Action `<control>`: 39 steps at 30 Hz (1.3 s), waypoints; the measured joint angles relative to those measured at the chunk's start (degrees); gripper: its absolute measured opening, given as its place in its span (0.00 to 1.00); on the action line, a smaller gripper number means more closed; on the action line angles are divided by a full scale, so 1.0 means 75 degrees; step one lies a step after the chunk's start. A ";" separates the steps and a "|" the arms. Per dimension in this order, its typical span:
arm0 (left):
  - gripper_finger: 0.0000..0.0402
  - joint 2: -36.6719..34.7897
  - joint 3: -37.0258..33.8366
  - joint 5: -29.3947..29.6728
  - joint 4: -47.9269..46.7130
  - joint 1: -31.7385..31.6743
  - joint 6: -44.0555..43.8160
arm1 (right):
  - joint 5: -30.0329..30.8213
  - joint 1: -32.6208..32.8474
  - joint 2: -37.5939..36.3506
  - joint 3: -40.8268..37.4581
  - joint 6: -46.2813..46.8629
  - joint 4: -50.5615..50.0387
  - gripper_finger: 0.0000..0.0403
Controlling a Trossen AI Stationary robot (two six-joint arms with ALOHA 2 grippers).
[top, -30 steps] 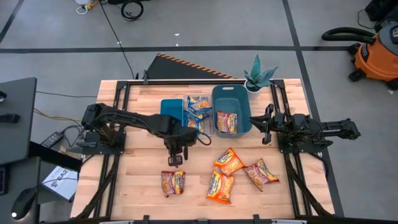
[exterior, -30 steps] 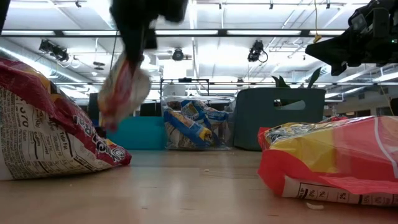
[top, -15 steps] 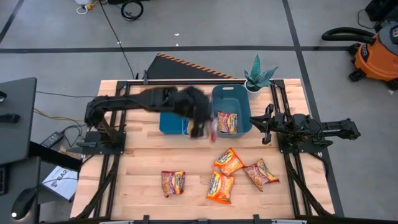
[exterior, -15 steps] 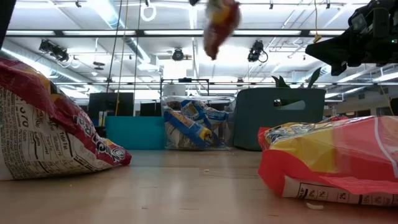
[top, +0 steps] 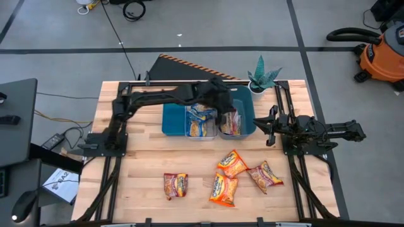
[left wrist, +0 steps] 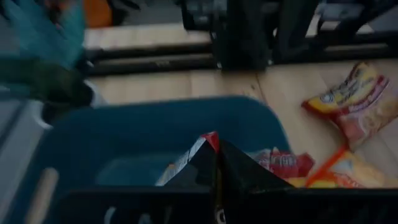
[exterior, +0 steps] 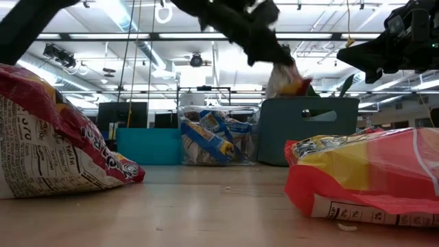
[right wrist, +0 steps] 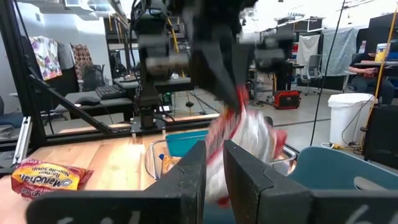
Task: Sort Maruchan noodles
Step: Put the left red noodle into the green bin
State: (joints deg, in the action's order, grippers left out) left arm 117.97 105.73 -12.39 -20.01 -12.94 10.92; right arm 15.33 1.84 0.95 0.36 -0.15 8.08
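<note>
The left gripper (top: 226,116) holds a red noodle packet (exterior: 287,79) pinched between its fingers above the grey-blue bin (top: 247,101), placing it there. The next move calls for opening the fingers over the bin. The right gripper (top: 268,126) waits beside the bin, fingers slightly apart; four packets (top: 232,164) lie on the table (top: 139,183).

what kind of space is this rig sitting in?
Looks like a robotics lab or workshop, not a home: a wooden table on bare concrete floor, an orange shop vacuum beside it, and exposed ceiling strip lights over desks and office chairs behind.
</note>
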 joint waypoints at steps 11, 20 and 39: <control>0.06 0.0798 0.0210 -0.0256 -0.0440 0.0225 -0.0661 | -0.0001 0.0000 0.0000 0.0003 0.0001 0.0003 0.15; 0.49 0.0717 0.0210 0.0360 0.0011 0.0336 -0.0566 | -0.0003 0.0001 0.0000 0.0002 0.0001 0.0008 0.15; 0.47 0.0306 0.0213 -0.0293 -0.4298 0.3460 -0.1582 | -0.0003 0.0001 0.0000 0.0003 0.0001 0.0003 0.15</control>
State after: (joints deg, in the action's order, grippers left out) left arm 120.27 107.33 -14.59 -52.25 13.01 -0.95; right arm 15.31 1.85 0.95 0.38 -0.14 8.10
